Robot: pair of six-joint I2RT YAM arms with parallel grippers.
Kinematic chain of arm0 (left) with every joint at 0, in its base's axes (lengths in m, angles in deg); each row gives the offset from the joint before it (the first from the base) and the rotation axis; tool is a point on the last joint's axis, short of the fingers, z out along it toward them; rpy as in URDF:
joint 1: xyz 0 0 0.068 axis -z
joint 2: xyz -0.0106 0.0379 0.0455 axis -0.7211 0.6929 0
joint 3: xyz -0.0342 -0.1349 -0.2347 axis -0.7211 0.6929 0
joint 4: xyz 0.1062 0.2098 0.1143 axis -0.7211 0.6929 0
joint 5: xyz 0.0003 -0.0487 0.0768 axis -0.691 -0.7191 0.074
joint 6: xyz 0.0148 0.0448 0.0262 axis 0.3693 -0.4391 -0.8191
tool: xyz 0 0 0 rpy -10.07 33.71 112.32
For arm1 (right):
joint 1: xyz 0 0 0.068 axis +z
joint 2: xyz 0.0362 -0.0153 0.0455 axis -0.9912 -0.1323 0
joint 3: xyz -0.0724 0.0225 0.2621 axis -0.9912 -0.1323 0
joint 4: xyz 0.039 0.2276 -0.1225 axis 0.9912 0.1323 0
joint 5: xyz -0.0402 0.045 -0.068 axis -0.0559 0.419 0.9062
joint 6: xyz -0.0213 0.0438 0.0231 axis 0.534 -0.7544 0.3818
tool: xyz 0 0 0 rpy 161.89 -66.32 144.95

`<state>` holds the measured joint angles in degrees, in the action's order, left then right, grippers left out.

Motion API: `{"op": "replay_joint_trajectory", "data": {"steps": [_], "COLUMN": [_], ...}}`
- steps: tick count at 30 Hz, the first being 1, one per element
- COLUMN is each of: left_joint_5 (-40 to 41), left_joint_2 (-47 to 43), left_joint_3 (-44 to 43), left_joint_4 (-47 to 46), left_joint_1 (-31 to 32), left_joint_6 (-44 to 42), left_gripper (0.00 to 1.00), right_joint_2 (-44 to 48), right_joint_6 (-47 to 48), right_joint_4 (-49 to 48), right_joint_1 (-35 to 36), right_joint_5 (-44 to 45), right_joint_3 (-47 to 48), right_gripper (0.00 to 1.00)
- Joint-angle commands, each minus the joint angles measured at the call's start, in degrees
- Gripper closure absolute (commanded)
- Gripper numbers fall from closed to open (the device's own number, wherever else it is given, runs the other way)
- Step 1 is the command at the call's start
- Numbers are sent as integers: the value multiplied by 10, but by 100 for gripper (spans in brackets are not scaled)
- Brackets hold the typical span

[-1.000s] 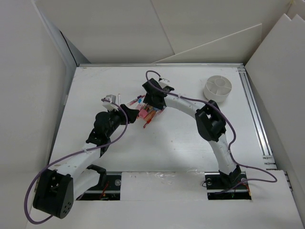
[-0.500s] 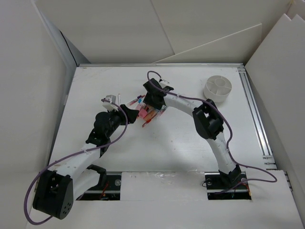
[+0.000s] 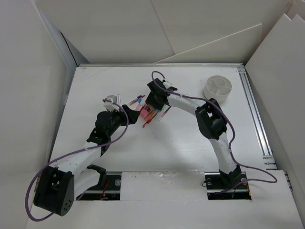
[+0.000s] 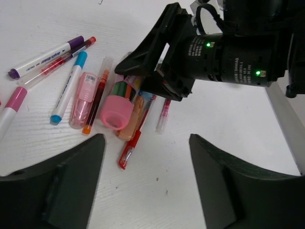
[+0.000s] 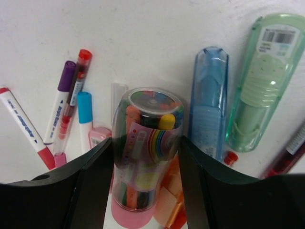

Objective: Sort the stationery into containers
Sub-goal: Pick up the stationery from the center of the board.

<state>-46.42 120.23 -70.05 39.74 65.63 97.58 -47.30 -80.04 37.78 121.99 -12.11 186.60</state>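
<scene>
Just now the clear pen tube [image 5: 145, 157] lies between the right fingers [image 5: 95, 181], which clamp it on both sides. It sits among loose pens [image 4: 69, 88] toward the counter's [image 3: 181, 143] far edge. The left fingers [image 4: 81, 167] hover nearby, spread wide and empty. The white cup [image 3: 218, 88] stands well apart, near the far right corner.

1. White table [image 3: 181, 143].
2. Round divided cup [image 3: 218, 88] standing near its far right corner.
3. Mid-table heap: purple marker [image 4: 45, 58], blue-tipped pen [image 4: 69, 87], red pen [image 4: 130, 149], clear tube [image 5: 145, 143], blue case [image 5: 208, 100], green case [image 5: 262, 81].
</scene>
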Motion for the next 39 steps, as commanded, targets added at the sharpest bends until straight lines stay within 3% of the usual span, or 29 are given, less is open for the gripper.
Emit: {"op": "replay_joint_trajectory", "data": {"steps": [1, 6, 17, 23, 30, 35, 39], "left_joint_5": [-8, -28, -120, -125, -138, -160, -167], "left_joint_2": [4, 10, 45, 50, 88, 108, 108], "left_joint_3": [-25, -30, -62, -73, -79, -89, -89], "left_joint_4": [-15, -15, -76, -94, -88, -88, -88], "left_joint_1": [-1, -1, -1, 33, 33, 33, 33], "left_joint_6": [2, 13, 123, 137, 130, 124, 124], "left_gripper": [27, 20, 21, 21, 24, 37, 38], "right_joint_2": [69, 142, 265, 273, 278, 278, 273], "right_joint_6": [-11, -22, -80, -113, -138, -150, -161], "right_joint_4": [-46, -100, -262, -315, -358, -375, -388], "right_joint_1": [-15, -36, -91, -96, -96, -96, -96], "right_joint_5": [-36, -115, -346, -427, -454, -475, -486], "right_joint_3": [-25, -86, -271, -310, -342, -342, -347], "right_gripper": [65, 66, 67, 67, 67, 67, 67]}}
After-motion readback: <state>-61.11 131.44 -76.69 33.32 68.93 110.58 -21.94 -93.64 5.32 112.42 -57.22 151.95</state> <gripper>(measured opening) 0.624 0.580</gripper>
